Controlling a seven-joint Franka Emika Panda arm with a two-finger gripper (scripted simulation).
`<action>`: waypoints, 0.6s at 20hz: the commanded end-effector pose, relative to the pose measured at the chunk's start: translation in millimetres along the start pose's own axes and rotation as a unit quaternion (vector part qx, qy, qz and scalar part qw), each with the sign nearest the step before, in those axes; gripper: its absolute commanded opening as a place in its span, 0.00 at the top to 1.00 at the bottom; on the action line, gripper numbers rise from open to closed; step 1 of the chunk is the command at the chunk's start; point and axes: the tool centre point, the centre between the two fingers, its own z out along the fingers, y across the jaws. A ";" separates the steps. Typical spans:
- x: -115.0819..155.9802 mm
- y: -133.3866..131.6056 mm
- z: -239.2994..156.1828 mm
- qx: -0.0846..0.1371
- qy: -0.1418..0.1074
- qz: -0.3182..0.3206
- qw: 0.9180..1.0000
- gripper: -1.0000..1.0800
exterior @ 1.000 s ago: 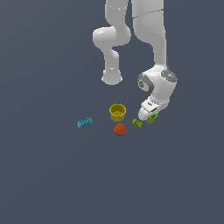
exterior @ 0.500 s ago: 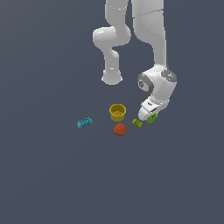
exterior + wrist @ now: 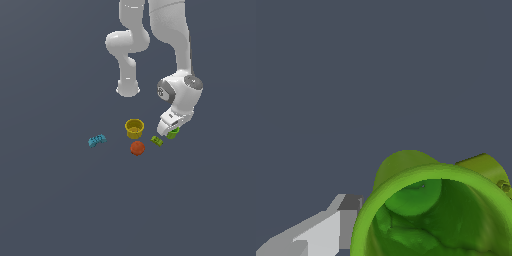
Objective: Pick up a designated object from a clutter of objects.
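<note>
Green fills the lower right of our wrist view: the rim of the green cup sits right under the camera. Set against the exterior pictures of a second and half a second ago, the arm has shifted slightly, while every loose toy lies where it lay. We judge from that slight shift that the grasp is done and the lift has just begun.

Going from the exterior view's left: the cyan knobbly block lies well apart from the rest. Next comes the yellow cup, upright, open-topped and empty as far as we can see. Just in front of it rests the orange-red ball. Then the tiny green block, near the gripper. Furthest right is the green cup, half hidden behind the gripper and seemingly low by the table.

Inside the green cup we see only its own lumpy green floor, no loose thing. One pale finger shows beside its outer wall, seemingly touching; the other is out of view.
</note>
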 end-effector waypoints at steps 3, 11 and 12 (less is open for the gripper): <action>-2.0 9.3 -24.5 0.000 0.001 0.000 1.000 1.00; -8.6 33.8 -90.8 0.001 0.001 -0.001 1.000 1.00; -9.6 37.5 -100.9 0.002 0.001 -0.001 1.000 1.00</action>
